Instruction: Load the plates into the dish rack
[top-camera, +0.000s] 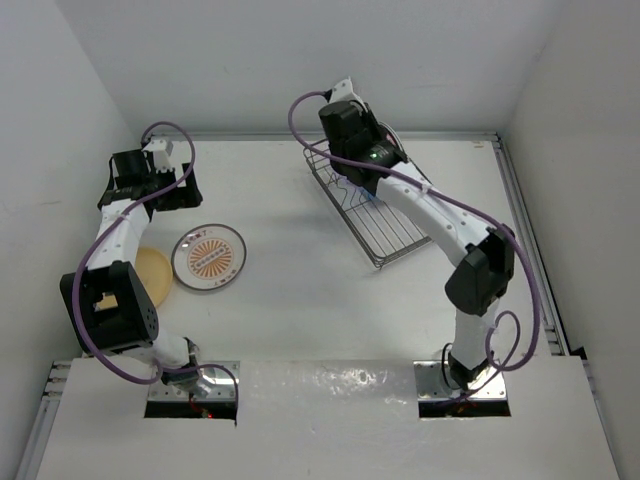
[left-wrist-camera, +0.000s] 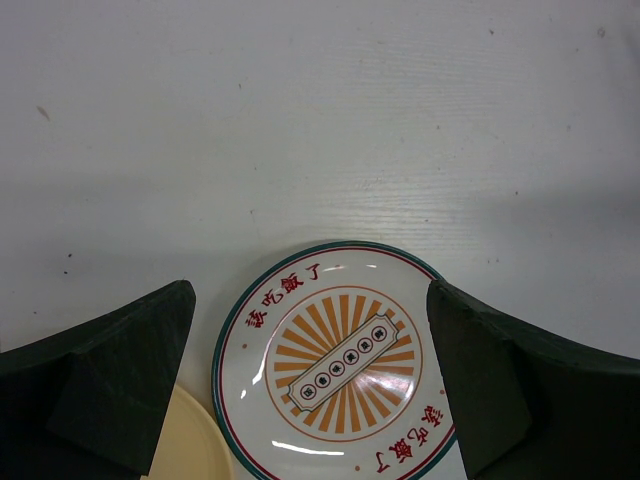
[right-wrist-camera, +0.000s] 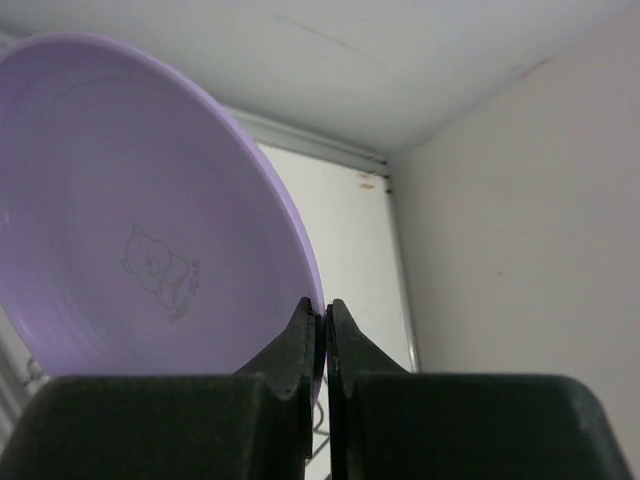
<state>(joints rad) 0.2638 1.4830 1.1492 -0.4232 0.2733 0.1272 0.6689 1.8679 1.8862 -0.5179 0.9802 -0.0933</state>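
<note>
Gripping the purple plate (right-wrist-camera: 130, 200) by its rim, the right tool (right-wrist-camera: 322, 305) is pressing both fingers shut on the thin lip; a faint bear print is showing on the plate's inner face. In the top view this arm is reaching over the far end of the rack (top-camera: 385, 235), which is lying at an angle on the bench (top-camera: 300, 310); whether the plate is touching the wires cannot be told. The left tool (left-wrist-camera: 310, 295) is standing wide open, holding nothing, and hovering over the far rim of the sunburst plate (left-wrist-camera: 335, 360). That plate is lying flat on the bench's left side, with the yellow plate (top-camera: 152, 272) just beside it, partly hidden under the left arm.
</note>
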